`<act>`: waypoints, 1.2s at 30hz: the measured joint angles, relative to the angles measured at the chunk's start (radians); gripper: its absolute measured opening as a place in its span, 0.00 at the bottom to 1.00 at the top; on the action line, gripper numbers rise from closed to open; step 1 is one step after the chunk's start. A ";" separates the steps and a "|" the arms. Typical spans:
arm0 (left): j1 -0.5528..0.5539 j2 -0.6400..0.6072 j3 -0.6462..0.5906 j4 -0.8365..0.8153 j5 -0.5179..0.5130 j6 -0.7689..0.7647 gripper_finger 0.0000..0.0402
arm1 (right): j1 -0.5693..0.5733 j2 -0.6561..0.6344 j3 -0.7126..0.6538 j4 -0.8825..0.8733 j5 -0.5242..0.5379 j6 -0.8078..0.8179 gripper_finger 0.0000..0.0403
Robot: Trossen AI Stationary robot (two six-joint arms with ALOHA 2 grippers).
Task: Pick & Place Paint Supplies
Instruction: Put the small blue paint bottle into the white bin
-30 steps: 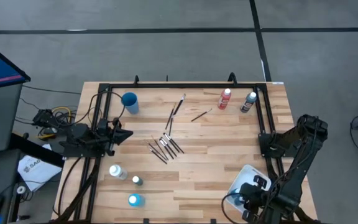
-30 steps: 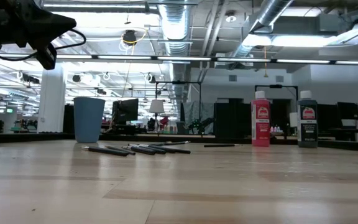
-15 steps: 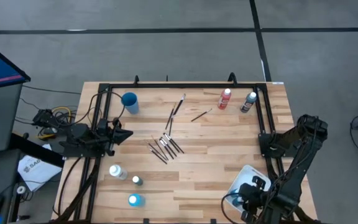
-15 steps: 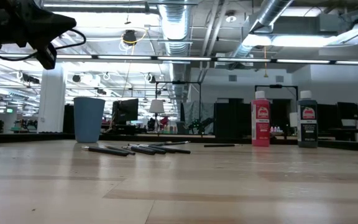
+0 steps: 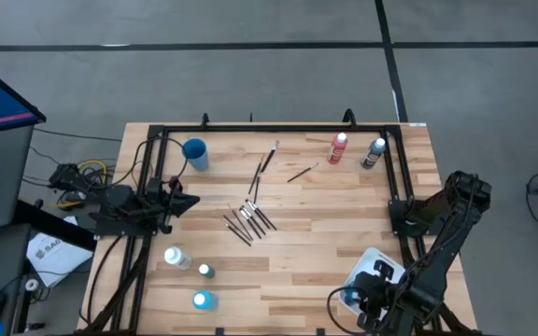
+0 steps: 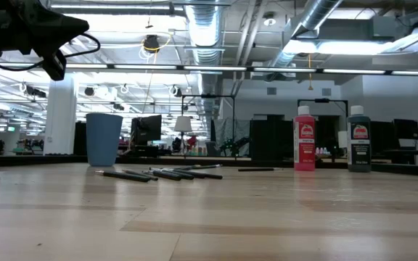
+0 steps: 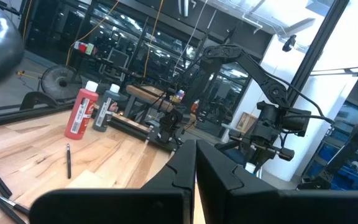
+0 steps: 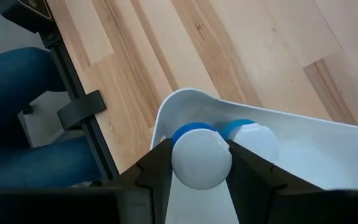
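My right gripper (image 5: 367, 297) hangs over the white tray (image 5: 374, 260) at the table's near right corner, shut on a blue paint bottle with a white cap (image 8: 201, 158). A second blue bottle (image 8: 253, 140) stands in the tray beside it. My left gripper (image 5: 190, 201) waits shut above the table's left side. Red (image 5: 338, 147) and dark (image 5: 374, 152) bottles stand upright at the far right. White (image 5: 176, 258), teal (image 5: 205, 271) and blue (image 5: 202, 301) bottles stand at the near left. Thin dark paintbrushes (image 5: 248, 219) lie flat mid-table. My right gripper pinches the blue bottle between its two fingers, by the white cap. The fingers come steeply from above. The cap points up toward the wrist. The cap hides whether the bottle's bottom rests in the tray.
A blue round cup (image 5: 194, 152) stands at the far left. More brushes (image 5: 267, 161) lie toward the far edge. A black frame rail (image 5: 400, 201) runs along the table's right side, next to the tray. A person's blue-clad leg (image 8: 17, 74) is beside the table's edge.
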 joint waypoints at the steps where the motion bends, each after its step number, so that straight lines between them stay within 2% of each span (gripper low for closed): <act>1: 0.000 0.000 0.000 0.000 0.000 0.000 0.01 | 0.000 0.000 0.000 0.000 0.000 0.000 0.31; 9: 0.000 0.000 0.000 0.001 0.000 0.000 0.01 | -0.006 0.000 0.000 0.000 0.000 0.001 0.32; 19: 0.000 0.000 0.000 0.002 0.000 0.000 0.01 | -0.019 0.064 -0.002 -0.001 -0.028 -0.024 0.33; 30: 0.000 0.000 0.000 0.005 0.000 0.000 0.01 | -0.019 0.062 -0.002 0.001 -0.029 -0.019 0.39; 36: 0.000 0.000 0.000 0.005 0.000 0.000 0.01 | -0.020 0.017 0.015 -0.001 -0.030 -0.045 0.44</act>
